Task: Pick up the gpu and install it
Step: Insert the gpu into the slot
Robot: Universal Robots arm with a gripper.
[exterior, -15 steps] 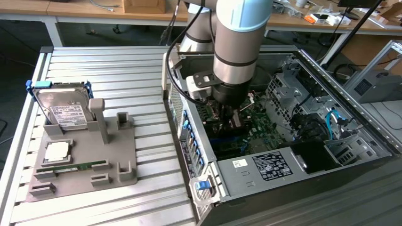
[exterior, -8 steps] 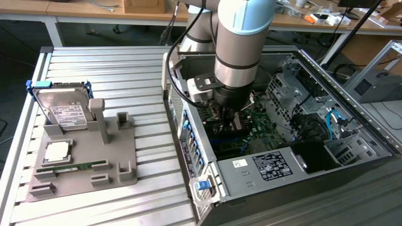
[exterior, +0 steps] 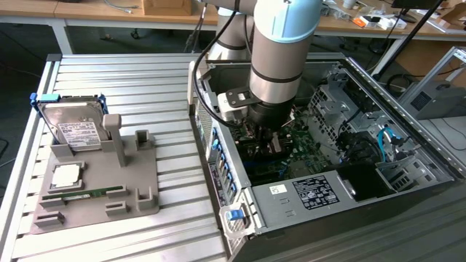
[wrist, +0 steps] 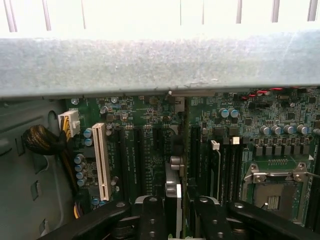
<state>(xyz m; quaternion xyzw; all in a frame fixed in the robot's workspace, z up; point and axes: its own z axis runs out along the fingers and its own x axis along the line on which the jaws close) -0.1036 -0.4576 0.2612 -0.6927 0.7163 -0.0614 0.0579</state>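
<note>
Here the arm reaches straight down into the open computer case (exterior: 407, 164). The gripper (wrist: 176, 207) clamps the gpu (wrist: 175, 192) edge-on above the motherboard (wrist: 240, 130); exterior view adds a hard drive (exterior: 73, 128) on the bench (exterior: 131, 71).

Slatted metal table (exterior: 131, 71) w/ grey parts holder (exterior: 138, 180) & open PC case (exterior: 407, 142) on it.

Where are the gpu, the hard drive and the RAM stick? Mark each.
gpu (wrist: 175, 200): wrist view, silver bracket edge between the fingers.
hard drive (exterior: 73, 123): exterior view, its silver face.
RAM stick (exterior: 84, 194): exterior view, middle of its green strip.
</note>
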